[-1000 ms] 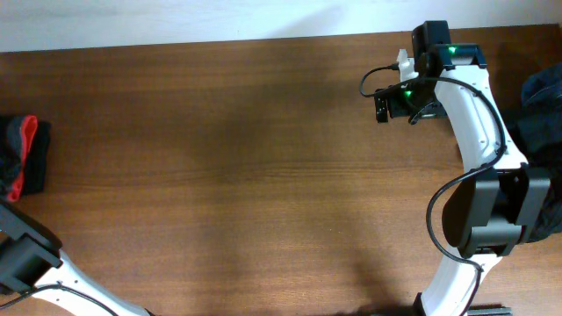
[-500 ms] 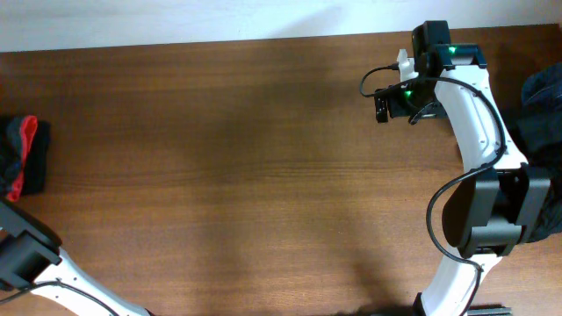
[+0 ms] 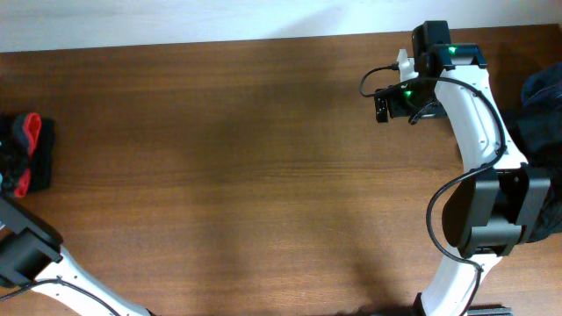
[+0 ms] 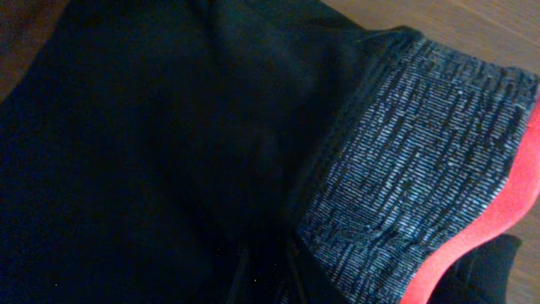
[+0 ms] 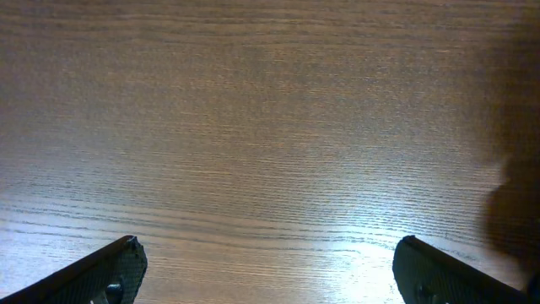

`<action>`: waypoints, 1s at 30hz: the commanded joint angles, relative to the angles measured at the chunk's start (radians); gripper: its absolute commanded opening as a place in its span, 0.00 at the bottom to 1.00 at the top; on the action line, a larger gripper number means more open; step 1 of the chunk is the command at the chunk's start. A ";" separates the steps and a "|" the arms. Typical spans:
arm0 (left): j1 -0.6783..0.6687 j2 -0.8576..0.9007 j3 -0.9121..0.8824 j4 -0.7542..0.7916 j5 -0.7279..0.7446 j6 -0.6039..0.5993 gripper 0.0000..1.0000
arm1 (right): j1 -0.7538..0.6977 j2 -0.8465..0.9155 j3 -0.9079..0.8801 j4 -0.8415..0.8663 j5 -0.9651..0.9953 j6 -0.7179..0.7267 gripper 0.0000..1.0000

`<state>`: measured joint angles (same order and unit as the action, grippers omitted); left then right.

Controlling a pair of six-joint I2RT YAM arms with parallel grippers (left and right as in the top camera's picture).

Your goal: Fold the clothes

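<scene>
- Pants (image 3: 26, 156) are at the far left table (image 3: 263, 175) edge, bunched into a small black lump with the red edge (image 3: 30, 132) showing. They're partly cut off by the frame.
- The visible lump runs roughly front-to-back. Where the legs lie can't be made out.
- The left arm (image 3: 26, 254) is by far the nearer one, with its link just in front of the lump.
- Left gripper: the fingers aren't visible in any view, so I can't tell if it's clamped on fabric or free.
- The left wrist view is filled by black cloth, grey waistband (image 4: 413, 160) and red trim, so that camera is right on the waist end.
- The mid table is bare wood.
- Right gripper (image 5: 268, 249) has its jaws spread wide with nothing in them. It hangs over bare wood at the far right rear, well apart from the pants.
- The denim heap (image 3: 544, 96) at the right edge isn't the target.
- My read is that the next move belongs to the left arm: drag the waist end rightward to spread the pants.
</scene>
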<state>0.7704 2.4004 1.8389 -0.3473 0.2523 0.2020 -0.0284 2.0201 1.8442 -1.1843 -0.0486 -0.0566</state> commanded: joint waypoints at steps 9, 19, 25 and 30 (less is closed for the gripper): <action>-0.073 0.027 -0.005 -0.064 0.066 -0.006 0.15 | 0.003 -0.017 -0.005 0.000 0.012 0.001 0.99; -0.074 0.026 -0.005 -0.138 0.067 -0.005 0.15 | 0.003 -0.016 -0.005 0.000 0.013 0.001 0.99; -0.088 0.025 -0.005 -0.166 0.067 -0.002 0.14 | 0.003 -0.016 -0.005 0.000 0.012 0.001 0.99; -0.090 0.024 -0.005 -0.181 0.066 0.040 0.14 | 0.003 -0.016 -0.005 0.000 0.013 0.001 0.99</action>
<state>0.7040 2.3943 1.8645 -0.4877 0.2974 0.2100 -0.0284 2.0201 1.8442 -1.1843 -0.0486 -0.0566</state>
